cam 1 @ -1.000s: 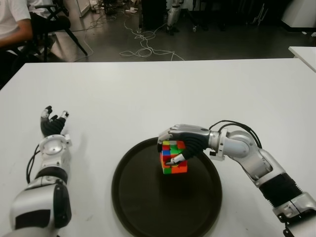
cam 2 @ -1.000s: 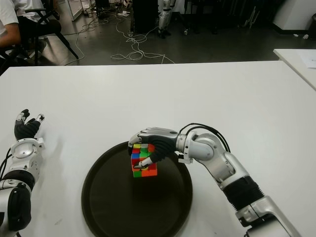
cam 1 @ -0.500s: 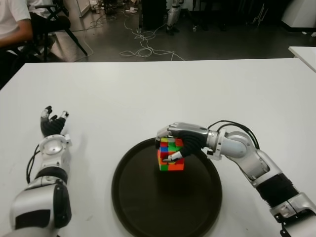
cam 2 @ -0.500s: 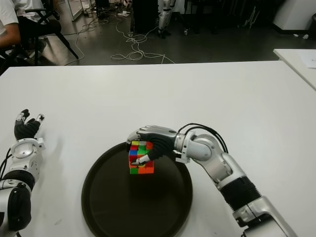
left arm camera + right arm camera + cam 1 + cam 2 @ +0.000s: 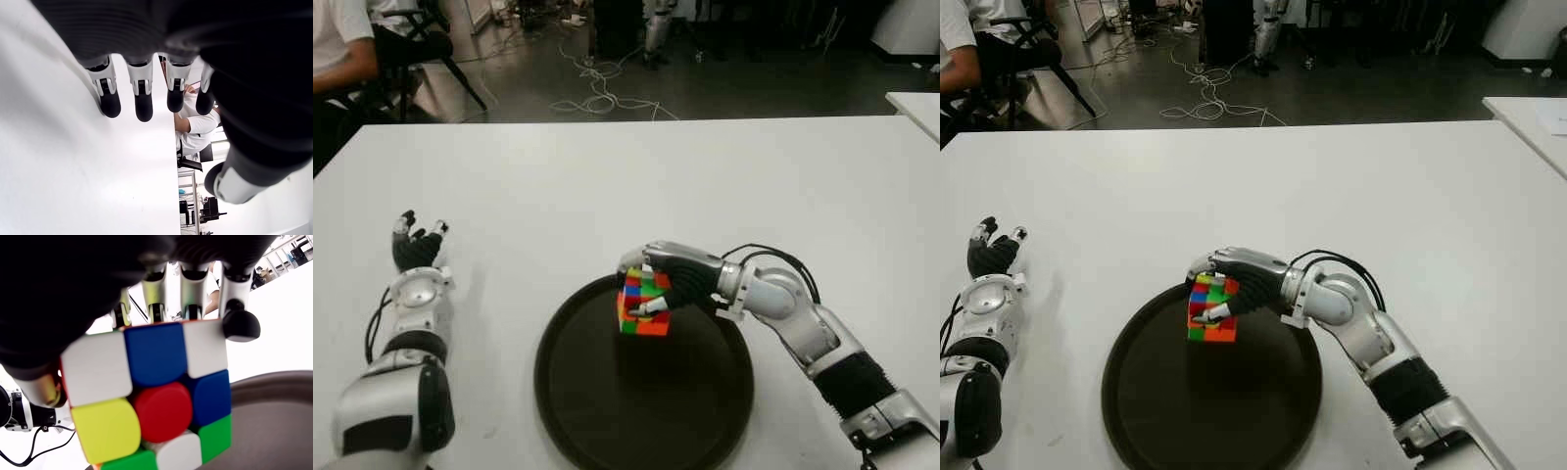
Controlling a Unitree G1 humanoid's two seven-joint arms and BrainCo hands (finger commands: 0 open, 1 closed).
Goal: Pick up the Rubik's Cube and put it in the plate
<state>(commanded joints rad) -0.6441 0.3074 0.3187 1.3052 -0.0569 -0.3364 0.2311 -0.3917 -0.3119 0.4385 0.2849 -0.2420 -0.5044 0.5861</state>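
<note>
My right hand point(image 5: 651, 289) is shut on the Rubik's Cube point(image 5: 642, 304), fingers curled over its top and thumb on its near face. It holds the cube over the far part of the dark round plate point(image 5: 646, 411). I cannot tell if the cube touches the plate. The right wrist view shows the cube point(image 5: 146, 391) close up between the fingers, with the plate rim point(image 5: 274, 387) below it. My left hand point(image 5: 416, 250) lies far to the left on the white table point(image 5: 607, 186), fingers spread and holding nothing.
The plate sits near the table's front edge. A person sits on a chair point(image 5: 406, 44) beyond the far left corner. Cables point(image 5: 597, 93) lie on the floor behind the table. Another white table's corner point(image 5: 915, 103) shows at the right.
My right hand has carried the cube a little to the left and farther from me, toward the plate's far rim. The left hand has not moved.
</note>
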